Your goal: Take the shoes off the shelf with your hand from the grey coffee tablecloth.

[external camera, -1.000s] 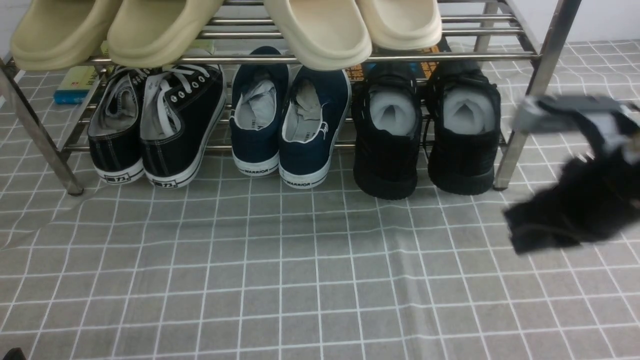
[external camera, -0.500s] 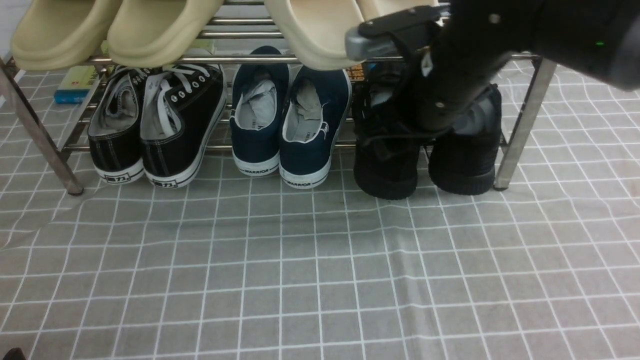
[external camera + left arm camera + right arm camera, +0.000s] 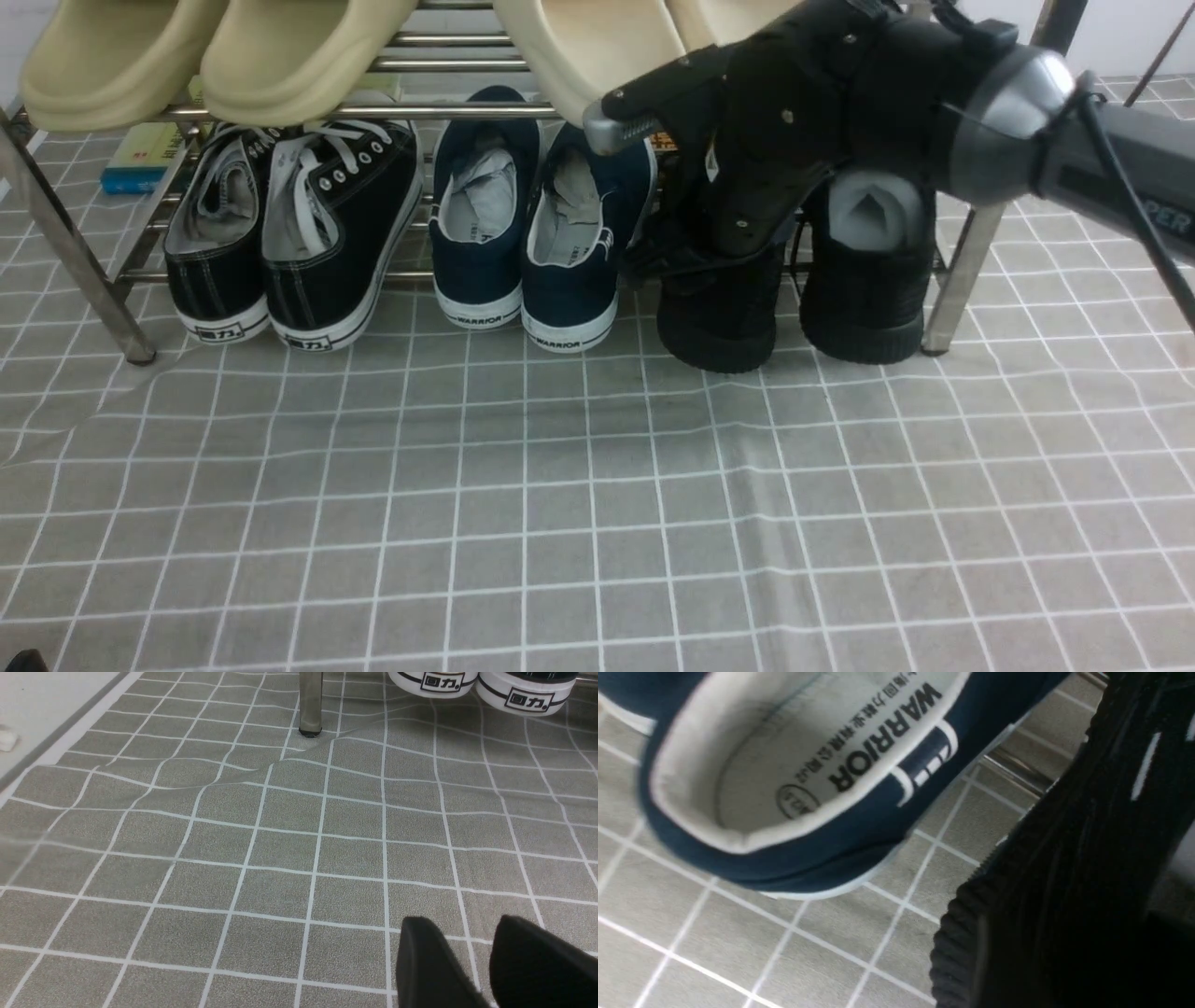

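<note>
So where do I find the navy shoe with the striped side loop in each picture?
Front view: upper middle, the right-hand shoe of the navy canvas pair.
Left wrist view: not in it.
Right wrist view: large, across the upper left.
Shared landmark: the grey cloth with thin white grid lines, visible in all three.

Shows a plain, whitish wall (image 3: 1116,42) at the back. In the left wrist view, includes a smooth pale surface (image 3: 70,700) bearing a small white object (image 3: 7,739), too blurred to name. Looks softly lit.
</note>
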`<control>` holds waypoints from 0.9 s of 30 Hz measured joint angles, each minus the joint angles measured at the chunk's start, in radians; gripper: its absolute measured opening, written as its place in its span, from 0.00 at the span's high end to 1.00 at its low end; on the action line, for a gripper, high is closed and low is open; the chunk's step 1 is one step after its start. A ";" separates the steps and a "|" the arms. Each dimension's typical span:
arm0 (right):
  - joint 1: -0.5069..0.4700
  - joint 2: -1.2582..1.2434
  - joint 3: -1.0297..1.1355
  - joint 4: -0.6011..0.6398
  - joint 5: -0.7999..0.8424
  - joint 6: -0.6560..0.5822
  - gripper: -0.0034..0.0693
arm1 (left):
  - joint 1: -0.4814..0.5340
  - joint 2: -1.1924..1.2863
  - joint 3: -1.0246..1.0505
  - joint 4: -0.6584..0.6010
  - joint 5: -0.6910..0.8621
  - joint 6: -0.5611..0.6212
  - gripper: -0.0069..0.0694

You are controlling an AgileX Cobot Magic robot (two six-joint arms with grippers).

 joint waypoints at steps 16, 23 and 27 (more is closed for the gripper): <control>0.079 -0.194 -0.047 0.077 0.353 -0.021 0.95 | 0.000 0.000 0.000 0.001 0.000 0.000 0.59; 0.221 -0.312 0.120 0.078 0.354 0.035 0.95 | 0.000 0.000 0.000 0.001 0.000 0.000 0.59; 0.274 -0.342 0.183 0.079 0.354 0.073 0.95 | 0.000 0.000 0.000 0.001 0.000 0.000 0.59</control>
